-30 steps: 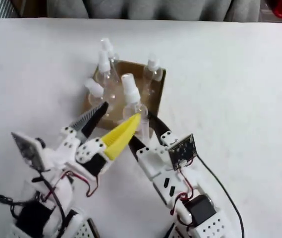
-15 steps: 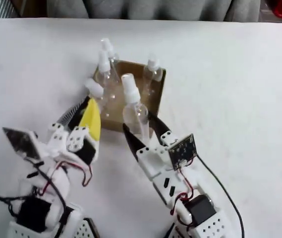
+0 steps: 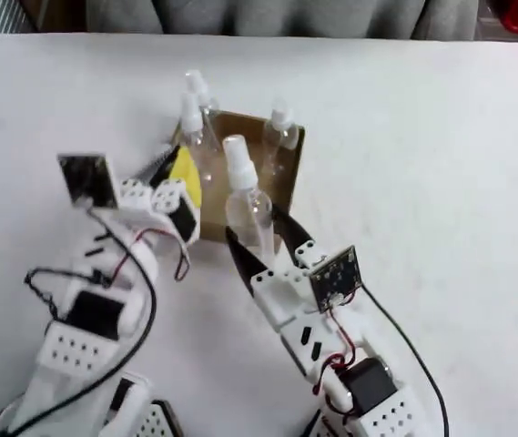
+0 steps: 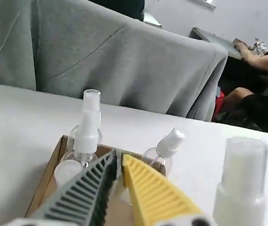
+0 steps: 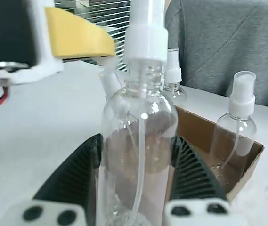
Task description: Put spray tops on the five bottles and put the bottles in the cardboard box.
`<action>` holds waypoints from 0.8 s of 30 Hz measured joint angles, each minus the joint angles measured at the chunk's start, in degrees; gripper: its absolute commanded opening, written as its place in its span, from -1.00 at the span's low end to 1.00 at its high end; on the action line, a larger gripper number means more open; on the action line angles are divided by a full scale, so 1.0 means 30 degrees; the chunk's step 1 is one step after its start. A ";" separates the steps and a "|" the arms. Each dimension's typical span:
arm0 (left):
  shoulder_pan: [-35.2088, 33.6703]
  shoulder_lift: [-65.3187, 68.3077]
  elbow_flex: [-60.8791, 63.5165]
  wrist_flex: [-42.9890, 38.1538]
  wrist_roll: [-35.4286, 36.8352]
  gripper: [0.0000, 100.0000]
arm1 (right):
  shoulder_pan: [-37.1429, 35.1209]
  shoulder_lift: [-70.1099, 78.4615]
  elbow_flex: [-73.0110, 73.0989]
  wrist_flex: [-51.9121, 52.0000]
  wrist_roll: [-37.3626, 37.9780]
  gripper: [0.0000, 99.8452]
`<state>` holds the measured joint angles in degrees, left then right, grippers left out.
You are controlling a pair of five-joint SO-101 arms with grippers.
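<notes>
My right gripper [image 3: 259, 232] is shut on a clear bottle [image 3: 248, 208] with a white spray top [image 3: 237, 158], held upright at the near edge of the cardboard box [image 3: 291, 157]. In the right wrist view the black fingers [image 5: 75, 172] clamp the held bottle [image 5: 138, 136]. My left gripper [image 3: 175, 169], with one grey and one yellow finger, is shut at the box's left edge with nothing visible between its tips [image 4: 118, 157]. A white bottle cap [image 4: 67, 170] sits just beside the grey finger. Capped bottles [image 3: 279, 129] [image 3: 195, 118] stand in the box.
The white table [image 3: 422, 137] spreads wide to the right and far side of the box. A grey cloth-covered chair [image 4: 124, 61] stands behind the table. The two arms' bases sit close together at the near edge.
My left arm swung away from the held bottle, leftward and up to the box's left edge, and its fingers closed. It now covers the leaning bottle there. The right arm kept still.
</notes>
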<state>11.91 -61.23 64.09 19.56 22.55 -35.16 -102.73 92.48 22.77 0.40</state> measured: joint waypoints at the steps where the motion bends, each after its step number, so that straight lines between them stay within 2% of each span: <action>1: 0.0000 0.0791 -0.0557 -0.0029 0.0000 -0.96 | 0.0000 0.0000 0.0000 0.0000 0.0000 -0.97; 11: 0.0029 0.6447 -0.4601 -0.0117 0.0000 -0.96 | 0.0000 0.0000 0.0000 0.0234 0.0000 -0.97; 20: 0.2315 0.6711 -0.4952 -0.0117 0.0059 -0.96 | -0.0703 0.0000 0.0000 0.0557 -0.0059 -0.97; 24: 0.2520 0.6711 -0.4952 -0.0117 0.0088 -0.96 | -0.0733 0.0000 0.0000 0.0703 -0.0059 -0.97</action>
<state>19.47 -41.10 49.23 19.21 22.81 -37.36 -102.73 92.48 24.88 0.22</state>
